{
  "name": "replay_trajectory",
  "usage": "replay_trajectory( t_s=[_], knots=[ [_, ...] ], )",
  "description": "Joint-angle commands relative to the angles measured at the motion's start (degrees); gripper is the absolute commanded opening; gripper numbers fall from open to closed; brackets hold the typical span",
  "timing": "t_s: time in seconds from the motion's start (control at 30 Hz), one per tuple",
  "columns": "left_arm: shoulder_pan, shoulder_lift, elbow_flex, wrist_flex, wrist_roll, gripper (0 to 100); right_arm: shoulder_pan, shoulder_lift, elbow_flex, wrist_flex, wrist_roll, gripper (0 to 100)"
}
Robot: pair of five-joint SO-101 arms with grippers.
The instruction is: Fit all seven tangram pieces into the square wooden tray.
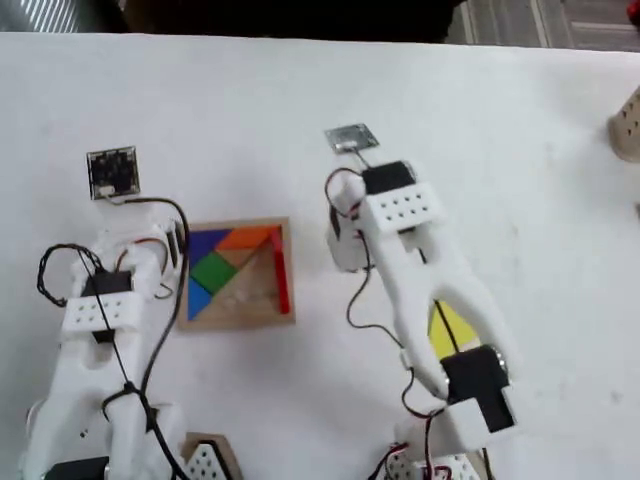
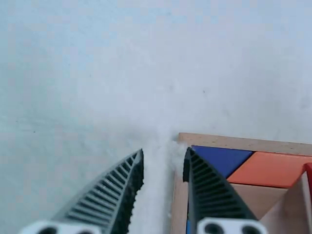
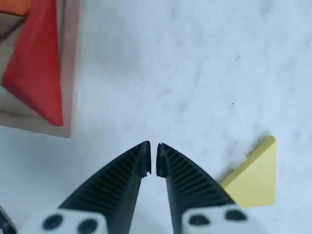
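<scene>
The left gripper [image 2: 163,163] gapes a little at the tray [image 2: 234,142] corner. The right gripper [image 3: 153,158] is pinched together, empty, beside the yellow piece [image 3: 253,178].

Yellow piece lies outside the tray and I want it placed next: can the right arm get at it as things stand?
Probably yes. The yellow piece lies flat on the table beside the right gripper, with nothing between them. The gripper is shut, so it would need to open first.

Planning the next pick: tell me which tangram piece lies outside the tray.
The yellow piece: it lies on the white table close to the right hand, while the blue, orange, green and red pieces sit inside the wooden tray.
</scene>
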Motion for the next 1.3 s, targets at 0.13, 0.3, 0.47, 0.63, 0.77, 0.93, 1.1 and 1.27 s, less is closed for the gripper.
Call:
replay_trajectory(
  t_s=[0.13,0.3,0.47,0.63,0.77,0.93,1.1,1.27],
  knots=[
    [1.27,-0.57,-1.23,-0.09,-0.26,3,9.71,-10.77,25.32,-17.89,4.13,1.8],
    [6.64,-0.57,-8.09,10.37,-0.18,2,14.99,-18.33,34.55,-22.81,7.82,1.8],
    [17.01,-0.57,-16.09,23.65,-0.18,2,21.14,-21.76,40.7,-27.21,7.91,1.8],
    [27.12,-0.66,-22.68,30.51,-0.18,2,22.55,-21.67,41.85,-28.53,7.91,1.8],
    [32.04,-0.66,-27.16,32.09,-0.18,2,22.29,-21.67,41.85,-28.62,8.0,1.8],
    [37.14,-0.66,-29.8,32.0,-0.26,2,22.37,-21.67,41.85,-29.49,8.53,1.8],
    [49.36,-0.57,-24.79,30.68,-0.7,2,22.2,-21.67,42.55,-30.37,10.29,1.8],
    [52.62,-0.04,-13.63,19.43,-0.7,2,22.2,-21.67,43.16,-31.78,10.37,1.8]
  ],
)
